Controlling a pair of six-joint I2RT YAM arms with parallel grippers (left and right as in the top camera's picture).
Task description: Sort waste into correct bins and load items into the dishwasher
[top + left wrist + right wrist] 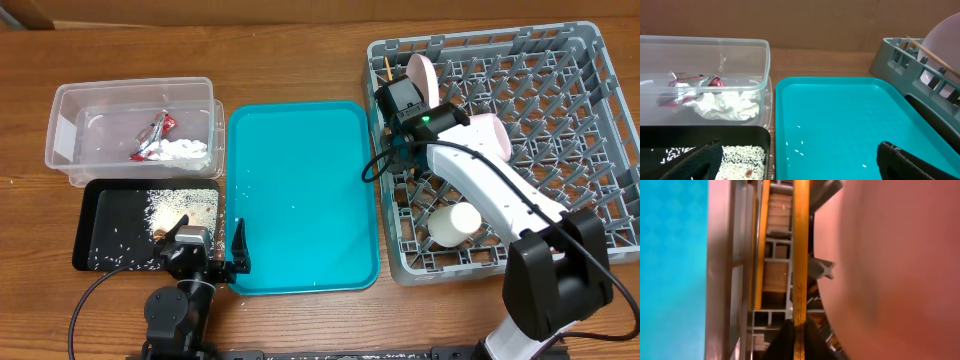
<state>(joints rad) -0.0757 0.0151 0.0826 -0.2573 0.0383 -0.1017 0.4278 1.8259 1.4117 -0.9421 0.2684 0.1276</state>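
My right gripper [799, 330] is shut on a wooden chopstick [800, 255] at the grey dish rack's [600, 60] left edge, with a second chopstick [760, 245] beside it and a pale pink bowl [890, 265] right next to them. In the overhead view that gripper [395, 125] is over the rack's left side, by the pink bowls [425, 75]. A white cup [455, 222] lies in the rack. My left gripper [795, 165] is open and empty, straddling the black tray [700, 135] with rice [742, 155] and the teal tray [850, 125]. The clear tub [705, 47] holds the red-and-silver wrapper [690, 82] and tissue [725, 106].
A few rice grains [799, 145] lie on the teal tray [300, 200]. The clear tub [130, 130] and black tray [100, 225] stand left of it. The dish rack fills the right side. Bare wooden table [250, 50] runs along the back.
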